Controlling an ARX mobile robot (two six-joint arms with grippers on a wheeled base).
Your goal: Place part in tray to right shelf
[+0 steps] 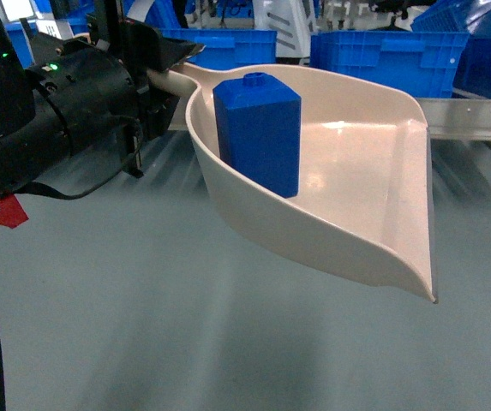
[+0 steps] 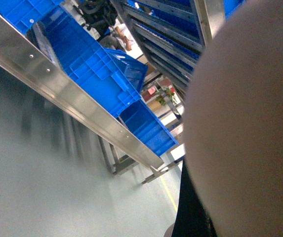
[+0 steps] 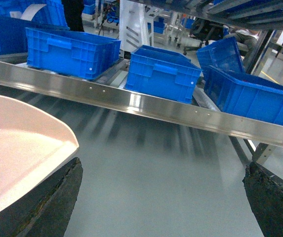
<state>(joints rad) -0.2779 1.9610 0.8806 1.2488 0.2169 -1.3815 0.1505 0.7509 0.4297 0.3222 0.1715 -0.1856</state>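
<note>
The cream tray (image 1: 348, 171) hangs in the air above the grey floor, tilted slightly, its flat lip towards the right. The blue part (image 1: 258, 133) stands upright inside it against the rear wall, knob on top. My left gripper (image 1: 161, 73) is shut on the tray's handle at the upper left. The left wrist view shows the tray's underside (image 2: 245, 123), close up. My right gripper (image 3: 163, 202) is open with nothing between its dark fingers (image 3: 57, 197); the tray's edge (image 3: 18, 143) lies just to its left. The right shelf's steel front rail (image 3: 131, 101) runs across behind.
Large blue crates (image 3: 163, 71) sit in a row on the shelf behind the rail, also seen at the top of the head view (image 1: 382, 51). A shelf leg and bracket (image 3: 262, 150) stand at the right. More racks with blue crates (image 2: 97, 64) appear in the left wrist view.
</note>
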